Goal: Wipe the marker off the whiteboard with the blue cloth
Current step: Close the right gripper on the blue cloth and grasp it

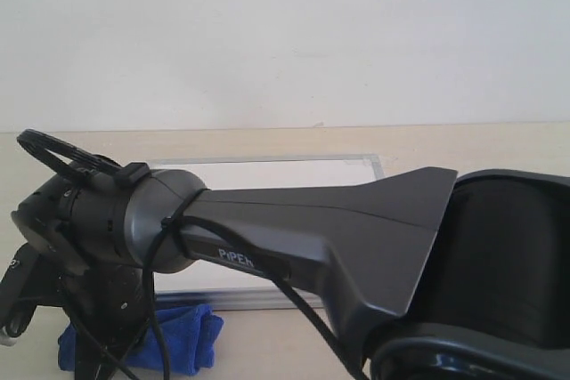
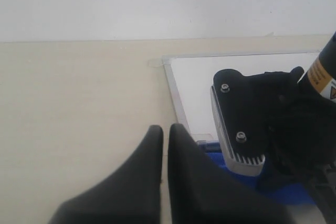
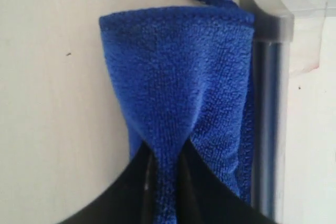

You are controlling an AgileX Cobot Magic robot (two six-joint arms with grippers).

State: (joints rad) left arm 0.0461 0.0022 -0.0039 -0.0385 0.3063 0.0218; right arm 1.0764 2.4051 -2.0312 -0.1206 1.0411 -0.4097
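**Right claw clamped on the blue cloth; left claw pressed together**
The cloth lies on the counter at the whiteboard's 7 o'clock corner, just beside its frame. Beyond it, the right arm crosses the board and hides most of it.

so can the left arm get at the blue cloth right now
Probably not: the right gripper is pinched on the blue cloth and blocks most of it from the shut left gripper.
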